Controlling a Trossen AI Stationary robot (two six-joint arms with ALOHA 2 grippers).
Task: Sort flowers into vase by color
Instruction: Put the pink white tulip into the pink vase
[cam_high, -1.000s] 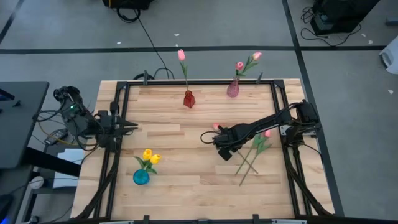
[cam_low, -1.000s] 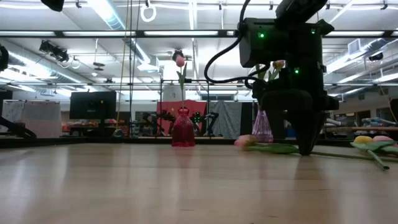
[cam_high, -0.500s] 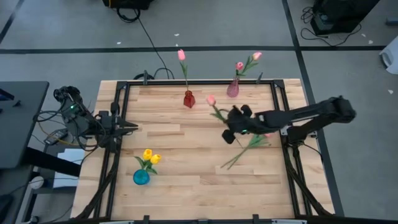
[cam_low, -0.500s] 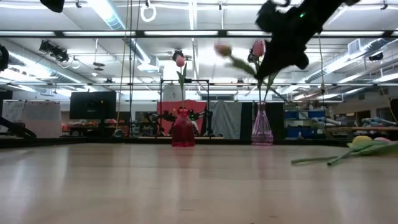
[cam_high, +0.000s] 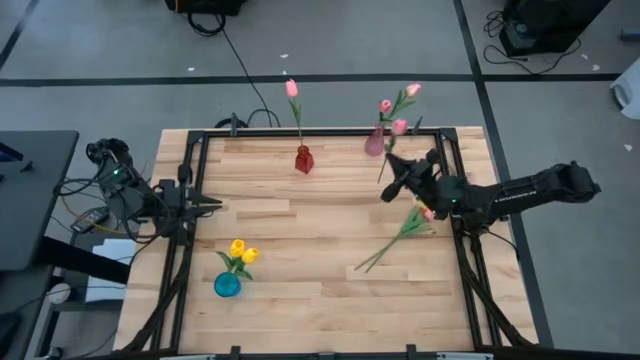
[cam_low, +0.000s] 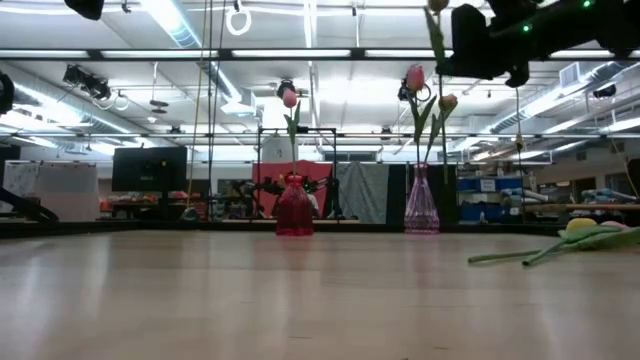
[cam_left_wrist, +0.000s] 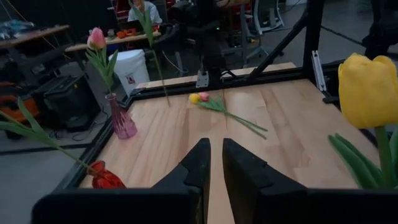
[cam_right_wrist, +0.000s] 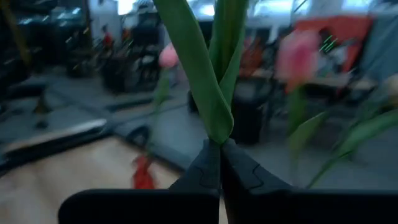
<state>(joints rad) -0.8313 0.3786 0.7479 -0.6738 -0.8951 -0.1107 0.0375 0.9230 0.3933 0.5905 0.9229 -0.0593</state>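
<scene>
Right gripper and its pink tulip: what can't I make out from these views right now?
- Held pink tulip: bud cut off by the low view's top edge; the right wrist view shows only stem and leaves.
- Right gripper: clear in the high view, near the pink glass vase.
- Tulips lying on the wooden table: their number is unclear, stems overlap.

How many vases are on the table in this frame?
3: a red vase at the far edge, a pink vase to its right, and a blue vase front-left. None seem hidden.
</scene>
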